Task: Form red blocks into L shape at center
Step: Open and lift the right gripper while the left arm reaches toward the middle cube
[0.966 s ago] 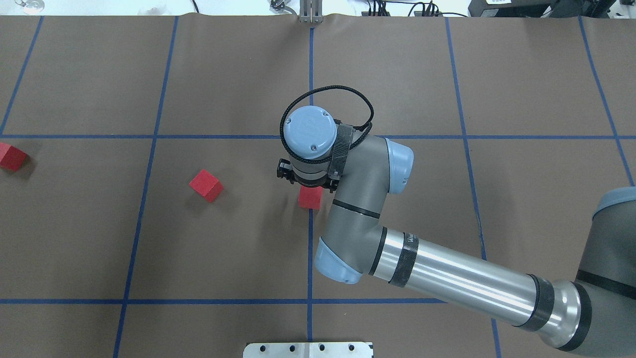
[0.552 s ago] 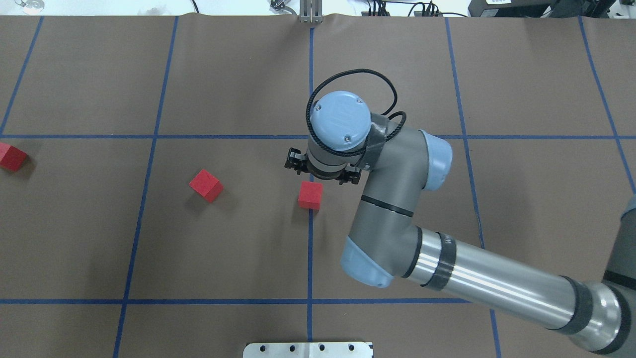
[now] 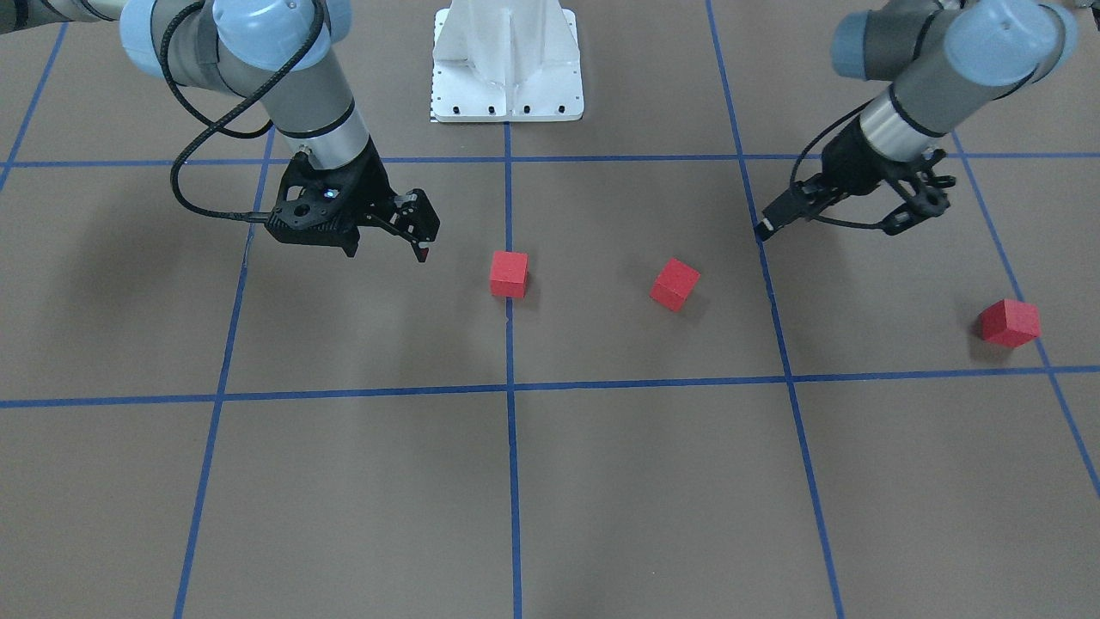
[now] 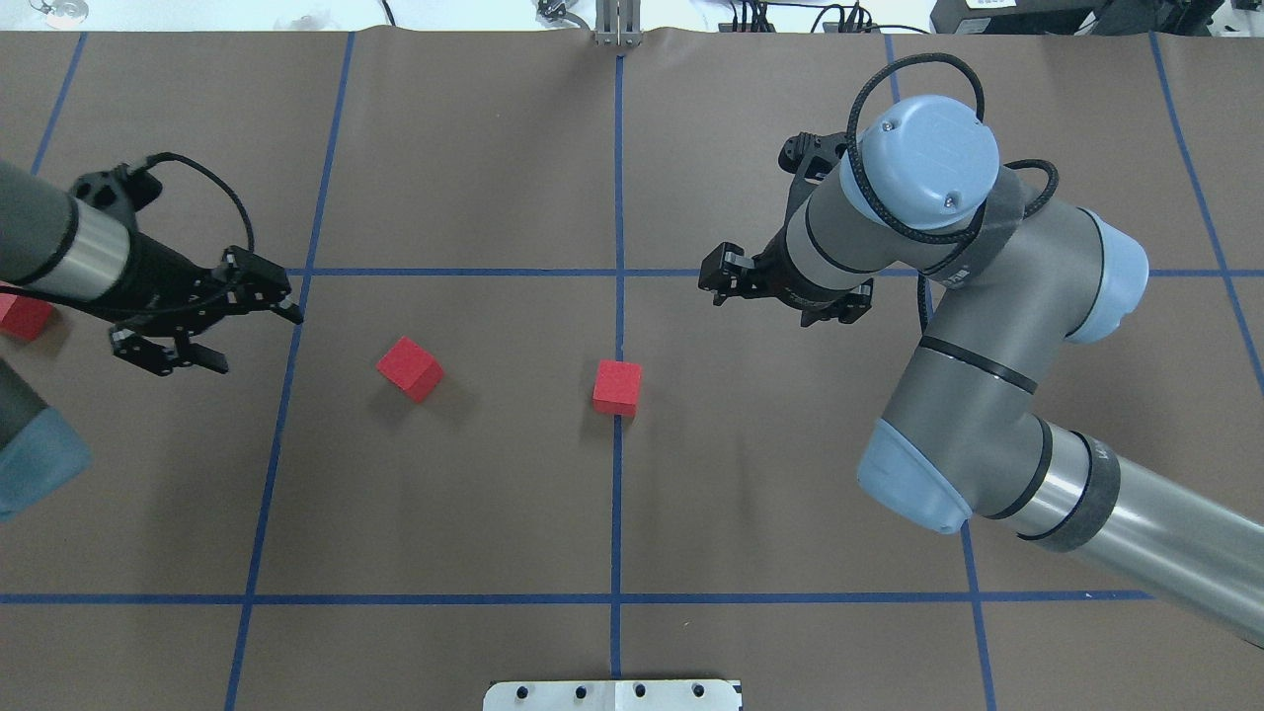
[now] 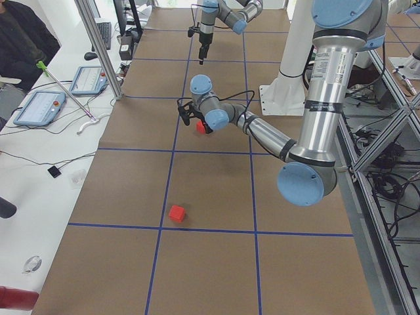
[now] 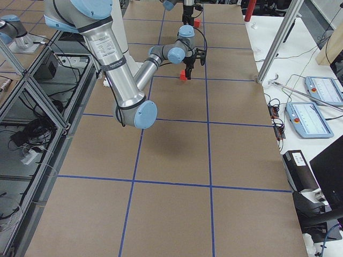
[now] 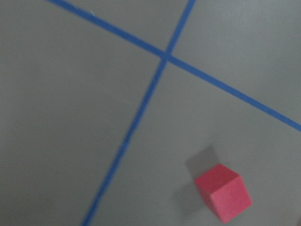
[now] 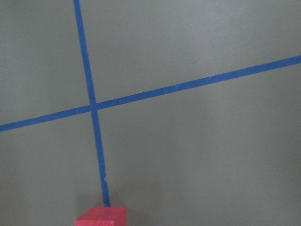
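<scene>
Centre block placed — left arm comes in

The right gripper (image 3: 419,229), fingers spread and empty, has drawn back right of the first red block (image 4: 617,387), which sits against the middle tape line (image 4: 617,494). The left gripper (image 4: 259,342), also spread and empty, now nears the second block (image 4: 409,368). The third block (image 4: 22,316) lies far left.

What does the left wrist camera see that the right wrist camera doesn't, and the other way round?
Only the left wrist view shows a whole block, standing on bare floor clear of the tape, below and to the right of a tape crossing. Only the right wrist view shows a cut-off block sitting on a tape line; the picture's bottom edge hides all but its top. Both show brown floor, one crossing of blue tape and one red block.
</scene>
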